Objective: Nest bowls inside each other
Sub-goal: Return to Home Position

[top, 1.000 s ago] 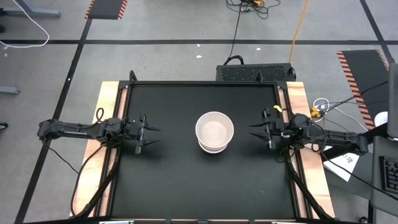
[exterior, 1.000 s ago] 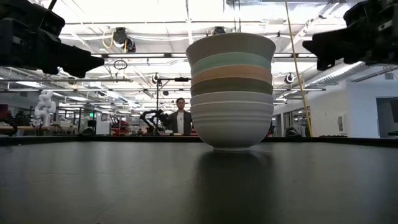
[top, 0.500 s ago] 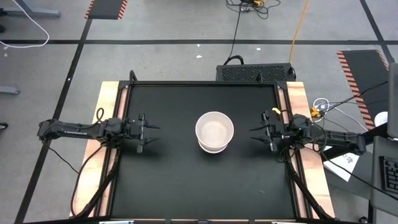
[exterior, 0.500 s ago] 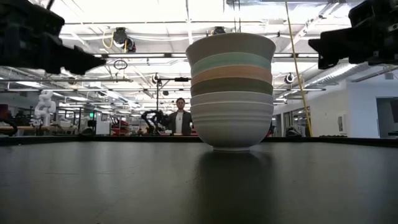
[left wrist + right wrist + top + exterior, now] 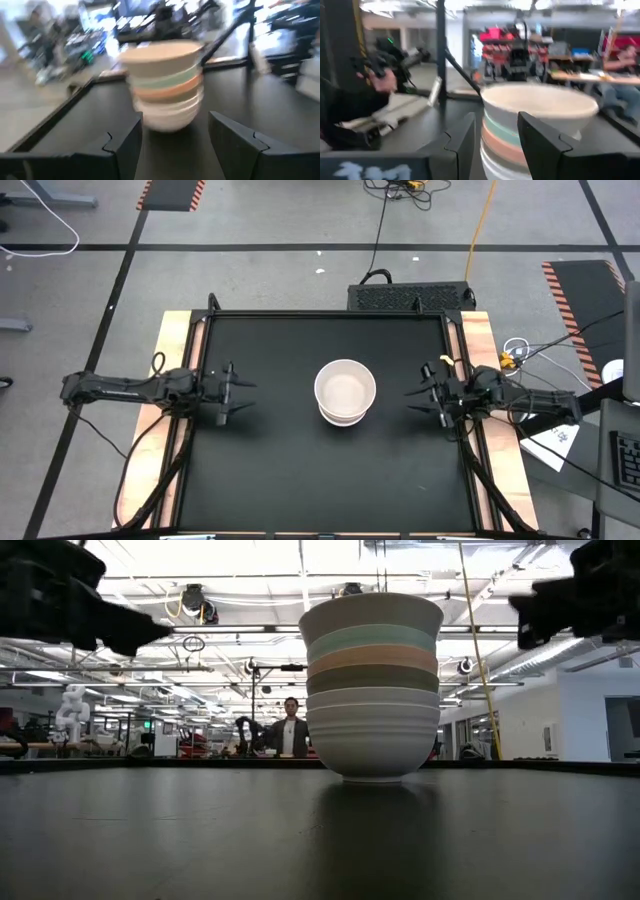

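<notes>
My left end effector (image 5: 243, 397) hangs over the counter (image 5: 270, 480) with its fingers spread wide and nothing in them. My right end effector (image 5: 410, 402) hangs on the other side, its fingers a bit apart and also empty. The stack of bowls (image 5: 345, 392) stands between them, straight ahead of both and well apart from each. The white bowl (image 5: 371, 610) sits on top, with the mint green bowl (image 5: 371, 640) under it. I think the nesting is done and I only need to go home. The stack is tall, so one bump could tip it. If I swing an arm toward the middle, I could knock it over.
</notes>
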{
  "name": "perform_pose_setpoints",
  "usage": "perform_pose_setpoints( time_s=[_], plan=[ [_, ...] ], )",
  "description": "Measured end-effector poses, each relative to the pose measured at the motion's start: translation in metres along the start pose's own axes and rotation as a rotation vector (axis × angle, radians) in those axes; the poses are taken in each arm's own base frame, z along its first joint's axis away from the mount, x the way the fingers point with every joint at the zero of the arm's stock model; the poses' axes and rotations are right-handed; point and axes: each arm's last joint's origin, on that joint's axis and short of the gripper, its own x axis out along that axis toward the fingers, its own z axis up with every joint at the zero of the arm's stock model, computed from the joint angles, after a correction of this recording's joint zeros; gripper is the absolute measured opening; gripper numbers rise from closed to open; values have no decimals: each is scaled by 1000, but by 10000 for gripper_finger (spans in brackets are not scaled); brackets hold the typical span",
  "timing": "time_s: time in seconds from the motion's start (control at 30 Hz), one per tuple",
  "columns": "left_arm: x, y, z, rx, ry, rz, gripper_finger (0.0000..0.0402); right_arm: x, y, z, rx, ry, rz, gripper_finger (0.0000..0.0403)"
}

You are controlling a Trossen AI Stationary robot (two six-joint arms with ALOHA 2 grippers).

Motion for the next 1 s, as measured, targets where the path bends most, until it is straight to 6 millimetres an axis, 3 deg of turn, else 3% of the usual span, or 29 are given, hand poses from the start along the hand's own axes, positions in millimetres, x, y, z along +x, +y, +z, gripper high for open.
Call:
perform_pose_setpoints(
  time_s=[0.17,0.57,1.0],
  plan=[
    [-2,4,1,-7,134,105,225,0,-1,-8,-31,86,-67,141],
    [-15,6,10,104,44,147,225,-1,-6,-8,-116,101,-167,141],
    [-23,6,1,80,114,148,225,-5,-17,-8,-123,105,-295,141]
  ],
)
